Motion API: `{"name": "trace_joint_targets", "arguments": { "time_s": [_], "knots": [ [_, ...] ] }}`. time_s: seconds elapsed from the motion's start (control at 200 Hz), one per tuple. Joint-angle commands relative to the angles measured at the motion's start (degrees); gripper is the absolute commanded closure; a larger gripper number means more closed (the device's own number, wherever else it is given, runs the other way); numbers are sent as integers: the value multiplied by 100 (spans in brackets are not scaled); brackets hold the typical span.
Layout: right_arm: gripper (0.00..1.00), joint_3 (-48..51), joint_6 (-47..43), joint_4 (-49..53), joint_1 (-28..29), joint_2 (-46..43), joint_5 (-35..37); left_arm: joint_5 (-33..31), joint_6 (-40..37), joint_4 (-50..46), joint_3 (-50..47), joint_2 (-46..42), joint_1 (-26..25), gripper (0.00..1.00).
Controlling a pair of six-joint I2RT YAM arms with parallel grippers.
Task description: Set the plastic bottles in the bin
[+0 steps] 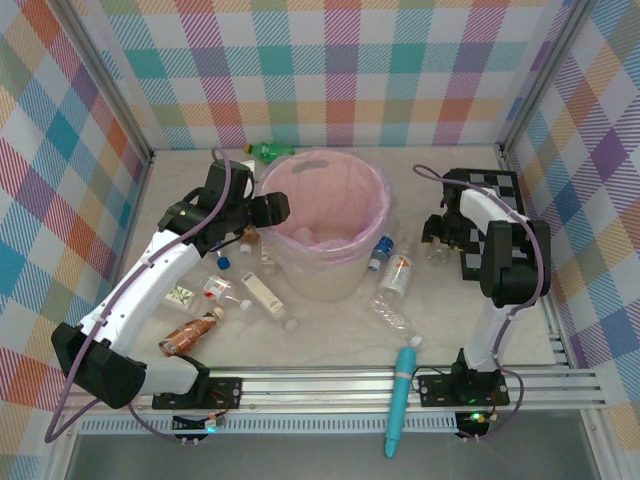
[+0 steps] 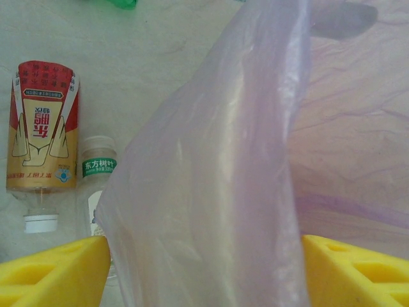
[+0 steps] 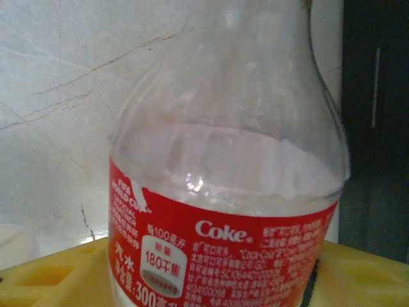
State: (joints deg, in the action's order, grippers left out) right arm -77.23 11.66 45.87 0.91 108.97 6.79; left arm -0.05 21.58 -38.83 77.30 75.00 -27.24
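Note:
The bin [image 1: 372, 205], a pale bucket lined with a pink bag, stands mid-table with a few bottles inside. My left gripper [image 1: 272, 210] [image 2: 204, 256] is at its left rim, jaws wide apart, and a loose fold of the bag [image 2: 211, 179] hangs in the gap. My right gripper [image 1: 437, 238] [image 3: 214, 256] is closing on a clear red-labelled Coke bottle [image 3: 223, 160] [image 1: 437, 252] beside the board. Other plastic bottles lie around the bin: a green one [image 1: 268, 151] behind it, a copper-brown one [image 1: 190, 335] at front left, and clear ones [image 1: 392, 315] at front right.
A black-and-white checkered board [image 1: 497, 190] lies at the right, under the right arm. A long teal tube [image 1: 400, 400] lies across the front rail. A red-and-gold labelled bottle [image 2: 43, 128] and a green-labelled one [image 2: 97, 173] lie left of the bin. Walls enclose three sides.

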Motion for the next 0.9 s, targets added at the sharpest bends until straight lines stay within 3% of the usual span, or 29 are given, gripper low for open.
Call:
{"name": "trace_joint_targets", "arguments": {
  "time_s": [0.0, 0.235, 0.505, 0.73, 0.895],
  "knots": [
    [37, -40, 39, 72, -27, -221, -131, -38, -75, 20, 105, 40, -55, 24],
    [41, -745, -63, 827, -22, -1092, -510, -20, -102, 11, 143, 47, -54, 23],
    [44, -2661, 6, 1820, 118, -1773, -1948, -126, -217, -55, 89, -9, -53, 23],
    [46, -4819, 133, 2808, 1292, -1413, -1897, -78, -218, 28, 109, -9, -57, 23],
    [46, -5797, 174, 3033, 2300, -850, -1917, -102, -274, -10, 105, -10, -53, 23]
  ]
}}
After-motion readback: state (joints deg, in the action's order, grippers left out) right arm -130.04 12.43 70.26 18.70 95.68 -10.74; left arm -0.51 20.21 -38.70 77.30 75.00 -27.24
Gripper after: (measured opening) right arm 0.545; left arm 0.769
